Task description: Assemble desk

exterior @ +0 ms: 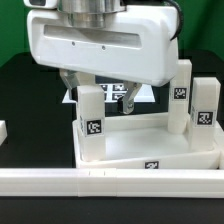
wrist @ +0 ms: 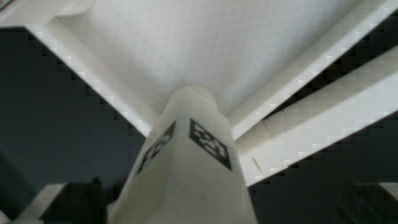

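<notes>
On the black tabletop the desk lies as a white rimmed tray toward five o'clock in the exterior view, with the long white rail just beyond its six o'clock edge and the marker board partly visible past its twelve o'clock side. Four tagged legs stand upright on the tray: the near leg and one behind it at nine o'clock and two more at three o'clock. The claw hangs behind the near leg - spread wide, holding nothing, its blurred fingers clear of the leg.
</notes>
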You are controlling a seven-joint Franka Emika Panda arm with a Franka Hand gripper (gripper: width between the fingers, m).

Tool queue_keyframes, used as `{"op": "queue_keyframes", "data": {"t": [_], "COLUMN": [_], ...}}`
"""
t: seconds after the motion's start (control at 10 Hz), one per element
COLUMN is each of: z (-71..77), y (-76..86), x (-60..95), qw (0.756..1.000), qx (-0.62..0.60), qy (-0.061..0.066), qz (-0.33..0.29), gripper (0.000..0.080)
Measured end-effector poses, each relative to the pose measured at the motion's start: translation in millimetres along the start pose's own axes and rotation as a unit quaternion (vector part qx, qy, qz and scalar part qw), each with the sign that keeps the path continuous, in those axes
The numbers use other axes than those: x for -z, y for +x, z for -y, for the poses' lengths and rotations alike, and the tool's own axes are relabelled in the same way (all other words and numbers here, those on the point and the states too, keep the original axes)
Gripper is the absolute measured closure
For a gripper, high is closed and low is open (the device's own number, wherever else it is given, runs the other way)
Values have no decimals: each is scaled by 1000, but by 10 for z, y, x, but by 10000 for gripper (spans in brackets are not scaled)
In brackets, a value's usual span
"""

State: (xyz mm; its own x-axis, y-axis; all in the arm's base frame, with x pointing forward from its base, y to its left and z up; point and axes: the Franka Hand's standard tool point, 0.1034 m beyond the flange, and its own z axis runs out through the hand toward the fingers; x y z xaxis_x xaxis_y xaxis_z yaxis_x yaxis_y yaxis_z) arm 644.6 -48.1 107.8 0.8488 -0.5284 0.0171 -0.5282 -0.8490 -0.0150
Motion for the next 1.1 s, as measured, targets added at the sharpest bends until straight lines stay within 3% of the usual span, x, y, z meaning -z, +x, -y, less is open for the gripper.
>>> {"op": "queue_keyframes", "data": {"t": [0.5, 1.0, 1.1], "z": [-39, -62, -67], "y": [40, 50, 51], "x": [-4, -4, -4], "qw": [977, 931, 926], "qx": [211, 365, 377], "qy": [-1, -6, -8], "qz": [-7, -7, -7], "gripper": [150, 150, 244]}}
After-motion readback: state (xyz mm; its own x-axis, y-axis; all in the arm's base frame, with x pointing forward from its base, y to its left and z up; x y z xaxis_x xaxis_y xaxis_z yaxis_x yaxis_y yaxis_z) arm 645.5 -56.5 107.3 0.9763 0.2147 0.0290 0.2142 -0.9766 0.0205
